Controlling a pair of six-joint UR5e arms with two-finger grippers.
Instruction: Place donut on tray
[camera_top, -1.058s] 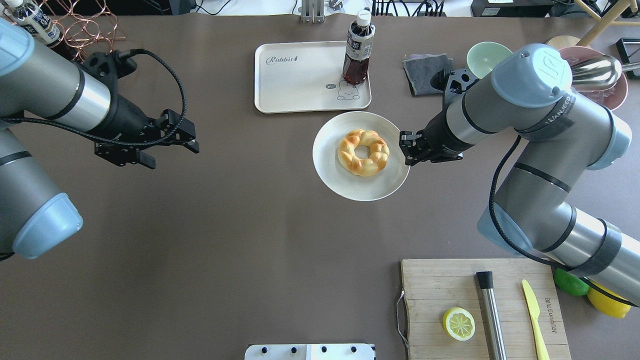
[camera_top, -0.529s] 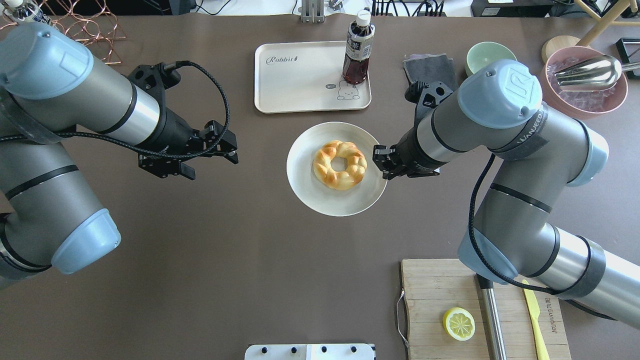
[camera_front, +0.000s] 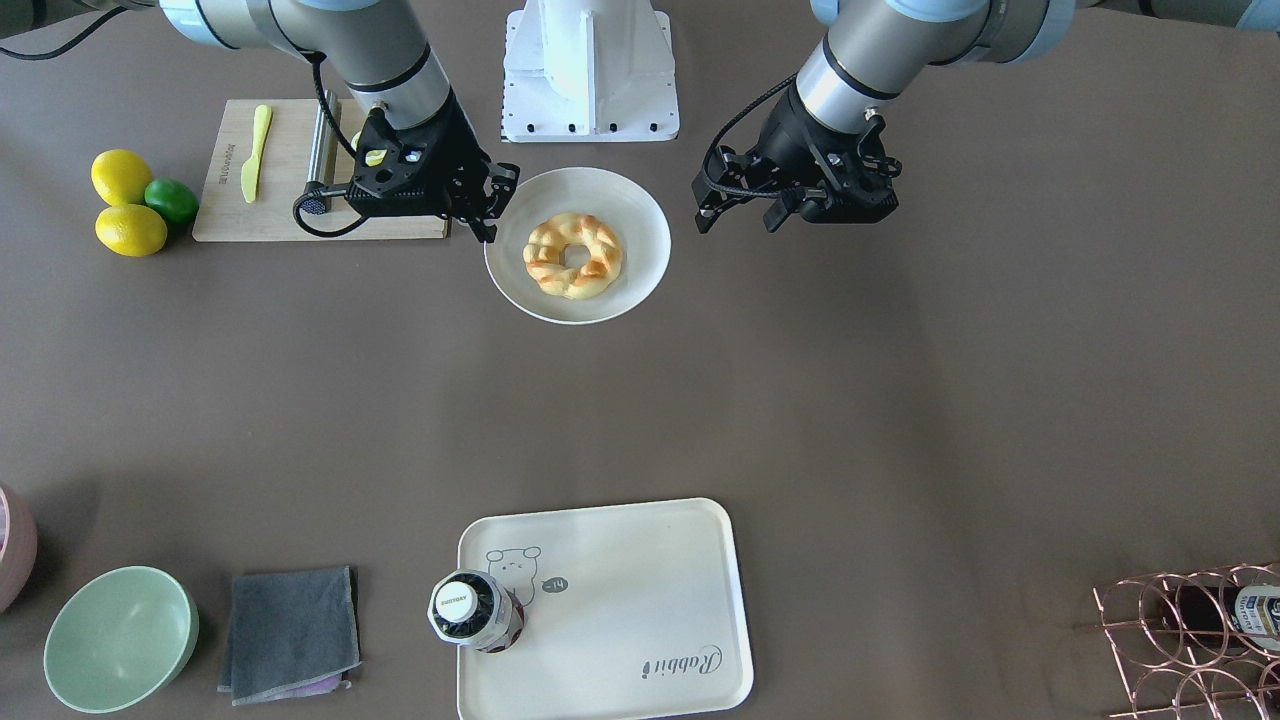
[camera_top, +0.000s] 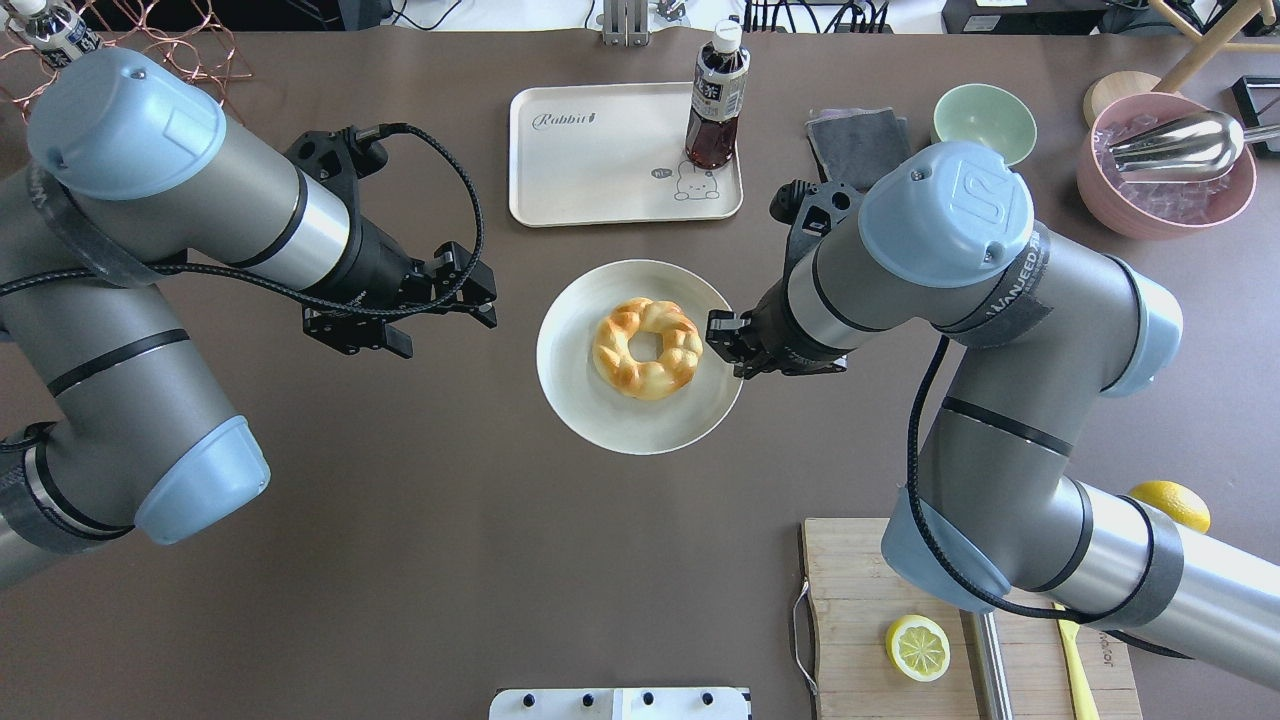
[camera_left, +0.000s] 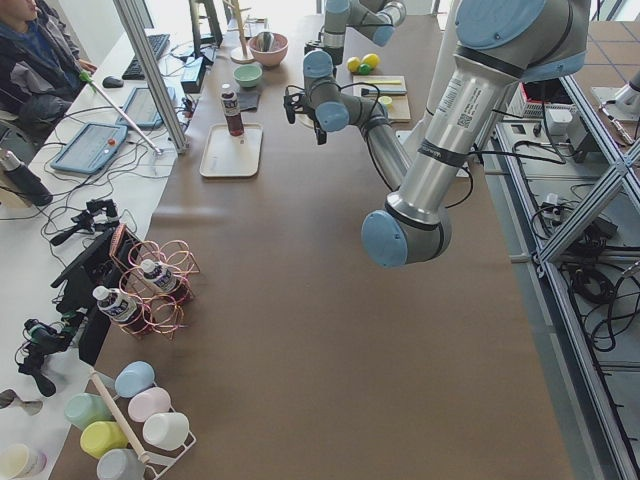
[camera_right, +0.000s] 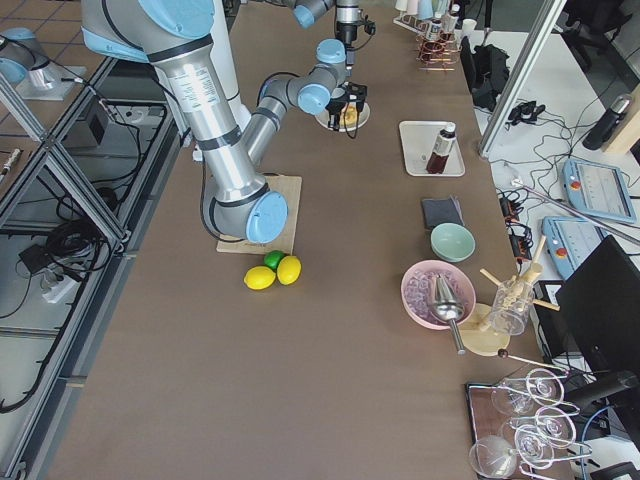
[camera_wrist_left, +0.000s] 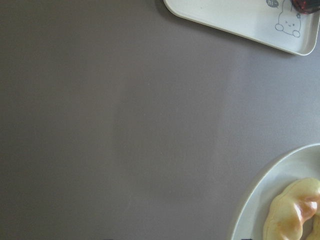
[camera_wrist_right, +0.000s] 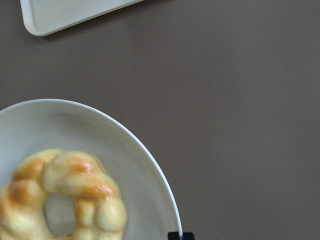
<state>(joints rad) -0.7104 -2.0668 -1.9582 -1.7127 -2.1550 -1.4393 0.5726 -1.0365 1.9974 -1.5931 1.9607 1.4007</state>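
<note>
The donut (camera_top: 647, 348), a braided golden ring, lies on a round white plate (camera_top: 580, 400) at the table's middle. My right gripper (camera_top: 728, 345) is shut on the plate's right rim. My left gripper (camera_top: 447, 335) is open and empty, a short way left of the plate and apart from it. The cream tray (camera_top: 600, 160) lies beyond the plate, with a dark drink bottle (camera_top: 715, 100) standing on its right side by the bear drawing. In the front view the donut (camera_front: 573, 256), right gripper (camera_front: 490, 215), left gripper (camera_front: 735, 222) and tray (camera_front: 640, 590) show the same layout.
A wooden cutting board (camera_top: 870, 600) with a lemon half-slice (camera_top: 917, 647) lies at the near right. A grey cloth (camera_top: 858, 140), green bowl (camera_top: 984, 118) and pink bowl (camera_top: 1165, 165) sit at the far right. A copper wire rack (camera_top: 150, 40) stands far left.
My right gripper has moved the plate with the donut left and toward the robot, away from the tray. My left arm has moved right, closer to the plate, still open.
</note>
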